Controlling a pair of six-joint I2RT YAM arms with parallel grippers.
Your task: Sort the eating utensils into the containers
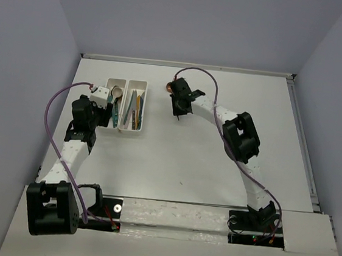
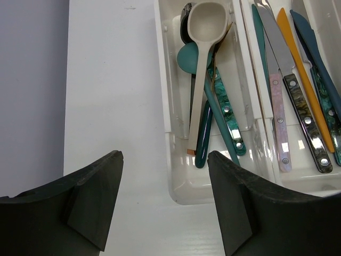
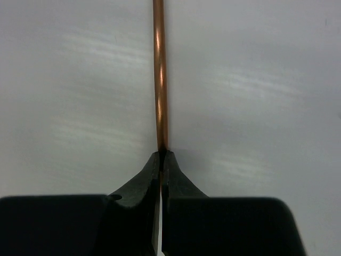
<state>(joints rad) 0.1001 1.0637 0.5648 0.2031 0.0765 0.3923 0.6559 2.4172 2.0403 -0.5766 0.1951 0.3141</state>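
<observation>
Two white trays stand side by side at the far left: the left tray holds spoons, among them a beige spoon and a teal spoon. The right tray holds knives, among them an orange knife and a pink-handled knife. My left gripper is open and empty, above the near end of the left tray. My right gripper is shut on the thin handle of a copper utensil, whose copper end shows right of the trays.
The white table is walled by grey panels at the back and sides. A purple cable loops from each arm. The right arm's elbow stands mid-table on the right.
</observation>
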